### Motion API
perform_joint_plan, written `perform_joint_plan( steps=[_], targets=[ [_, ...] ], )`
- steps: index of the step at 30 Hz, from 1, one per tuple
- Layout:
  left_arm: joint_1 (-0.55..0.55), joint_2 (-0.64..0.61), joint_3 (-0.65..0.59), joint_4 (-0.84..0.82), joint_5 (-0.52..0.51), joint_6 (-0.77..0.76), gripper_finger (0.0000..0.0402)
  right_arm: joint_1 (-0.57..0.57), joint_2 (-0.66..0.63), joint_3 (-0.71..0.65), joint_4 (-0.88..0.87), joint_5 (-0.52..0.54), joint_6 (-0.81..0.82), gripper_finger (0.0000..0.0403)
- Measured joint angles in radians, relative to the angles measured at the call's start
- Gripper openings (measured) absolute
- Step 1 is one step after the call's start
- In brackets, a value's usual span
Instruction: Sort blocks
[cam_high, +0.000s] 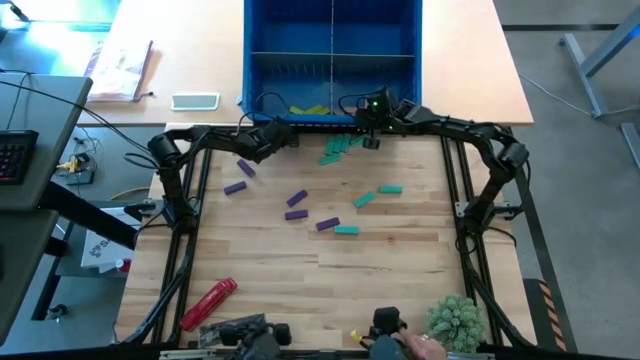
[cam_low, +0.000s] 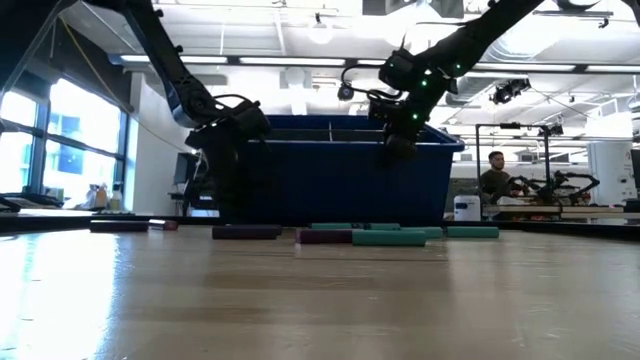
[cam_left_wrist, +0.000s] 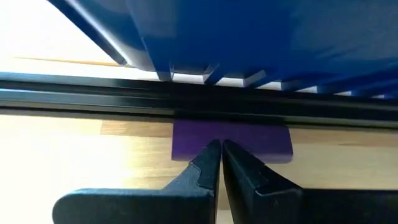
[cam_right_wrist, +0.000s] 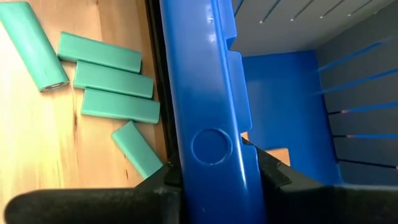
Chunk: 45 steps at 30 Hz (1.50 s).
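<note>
just right gripper astride bin wall

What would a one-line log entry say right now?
left gripper: shut, by purple block | right gripper: astride bin wall | teal blocks beside bin

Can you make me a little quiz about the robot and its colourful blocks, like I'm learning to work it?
1. True or false: the left pincer is shut.
2. Which blocks already lie inside the blue bin? A purple blocks, B lime blocks, C teal blocks.
3. Fill in: in the left wrist view, the block just beyond the left pincer's tips is coloured ____.

Key: 1 true. 2 B. 3 purple.
</note>
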Motion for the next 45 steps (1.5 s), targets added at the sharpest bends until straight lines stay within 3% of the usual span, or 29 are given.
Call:
perform_joint_plan(
  steps=[7,15,21,24,28,31,36,41,45],
  targets=[
    [0.019,0.027,0.011,-0.018,-0.023,-0.027,0.0000,0.020,0.004,-0.001,0.025,0.039,0.009,0.0074],
    [0.015,0.029,0.020,-0.044,0.007,0.047,0.0000,0.020,0.004,-0.001,0.031,0.034,0.002,0.0074],
    [0.001,-0.001,0.024,-0.153,0.136,0.233,0.0000,0.019,0.003,-0.001,0.033,0.044,0.000,0.0074],
    [-0.015,-0.033,0.024,-0.238,0.187,0.253,0.0000,0.019,0.002,-0.001,0.027,0.053,0.007,0.0074],
    [-0.053,-0.119,0.017,-0.369,0.306,0.291,0.0000,0.019,0.002,-0.001,0.020,0.054,0.008,0.0074],
    [-0.099,-0.210,0.016,-0.510,0.355,0.427,0.0000,0.020,0.002,0.000,0.014,0.055,0.009,0.0074],
    [-0.186,-0.359,0.015,-0.670,0.313,0.594,0.0000,0.022,0.002,0.000,0.023,0.052,0.011,0.0074],
    [-0.194,-0.513,0.015,-0.512,0.136,0.801,0.0000,0.030,0.002,0.000,0.017,0.061,0.009,0.0074],
    [-0.124,-0.592,0.026,-0.367,0.158,0.914,0.0006,0.030,0.002,0.000,0.007,0.062,-0.001,0.0074]
  ],
)
